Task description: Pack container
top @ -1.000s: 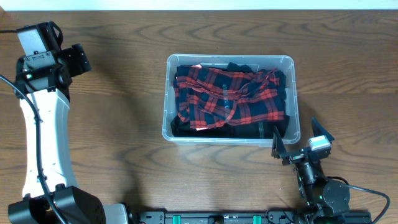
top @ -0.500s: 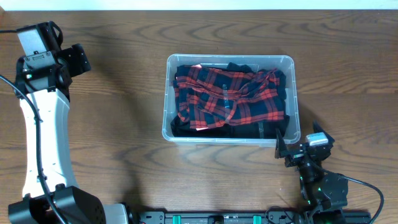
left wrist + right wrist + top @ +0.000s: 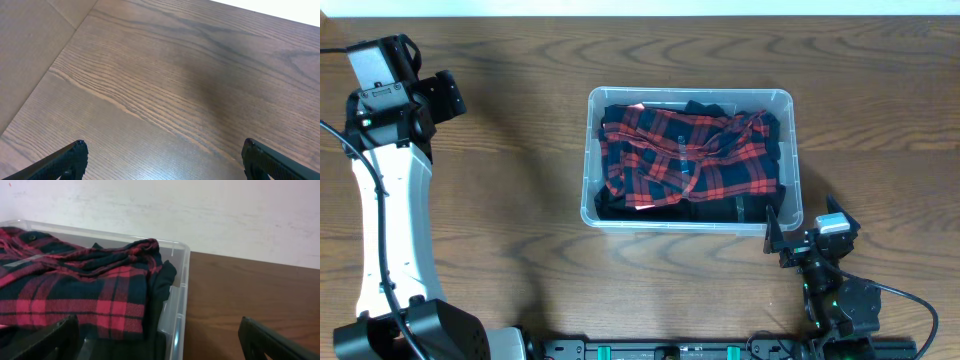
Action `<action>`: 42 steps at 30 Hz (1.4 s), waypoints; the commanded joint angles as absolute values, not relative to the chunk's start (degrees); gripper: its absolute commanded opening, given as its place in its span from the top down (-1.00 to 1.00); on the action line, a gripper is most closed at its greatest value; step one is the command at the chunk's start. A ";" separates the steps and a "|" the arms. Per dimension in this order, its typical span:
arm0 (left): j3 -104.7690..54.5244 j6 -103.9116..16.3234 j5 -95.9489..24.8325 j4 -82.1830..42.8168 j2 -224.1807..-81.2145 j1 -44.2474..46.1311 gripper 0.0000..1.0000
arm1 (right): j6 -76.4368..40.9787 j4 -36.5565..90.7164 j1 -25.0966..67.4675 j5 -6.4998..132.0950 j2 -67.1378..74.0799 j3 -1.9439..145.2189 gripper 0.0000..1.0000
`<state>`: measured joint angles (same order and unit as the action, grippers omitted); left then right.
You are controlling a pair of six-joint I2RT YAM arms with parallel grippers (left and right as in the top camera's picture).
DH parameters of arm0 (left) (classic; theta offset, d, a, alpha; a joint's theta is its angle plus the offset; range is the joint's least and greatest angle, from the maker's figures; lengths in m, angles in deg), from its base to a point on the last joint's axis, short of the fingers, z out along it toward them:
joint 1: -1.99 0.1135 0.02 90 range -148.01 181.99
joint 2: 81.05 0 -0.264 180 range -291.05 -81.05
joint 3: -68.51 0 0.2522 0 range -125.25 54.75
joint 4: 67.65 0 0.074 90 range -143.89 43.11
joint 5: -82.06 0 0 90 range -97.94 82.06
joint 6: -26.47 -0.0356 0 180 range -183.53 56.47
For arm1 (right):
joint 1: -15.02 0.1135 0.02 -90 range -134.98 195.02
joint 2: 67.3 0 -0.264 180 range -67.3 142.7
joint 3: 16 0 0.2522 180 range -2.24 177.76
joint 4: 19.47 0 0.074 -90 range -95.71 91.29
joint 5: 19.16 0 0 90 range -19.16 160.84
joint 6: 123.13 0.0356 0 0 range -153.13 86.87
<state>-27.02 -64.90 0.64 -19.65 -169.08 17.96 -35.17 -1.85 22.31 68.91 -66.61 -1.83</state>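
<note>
Tucking the plaid shirt [image 3: 685,155] flat below the rim of the container [image 3: 791,150] is advised; right pincer [image 3: 805,229] nearby and left pincer [image 3: 164,147] gape wide, empty.

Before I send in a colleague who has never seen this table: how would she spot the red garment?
On the brown wooden table, find the clear plastic container right of centre. Inside it, on top of plain black cloth, lies a crumpled plaid shirt. Its red and dark checks set it apart from everything around it.
</note>
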 commanded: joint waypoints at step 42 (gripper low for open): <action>-20.12 -64.96 1.12 -19.63 -168.77 17.50 -0.96 | -36.00 -1.65 21.74 68.25 -66.98 -1.92 -0.98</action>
<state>-22.91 -64.90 0.64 -19.80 -169.08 17.63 -35.28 -1.85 22.31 68.88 -66.61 -1.83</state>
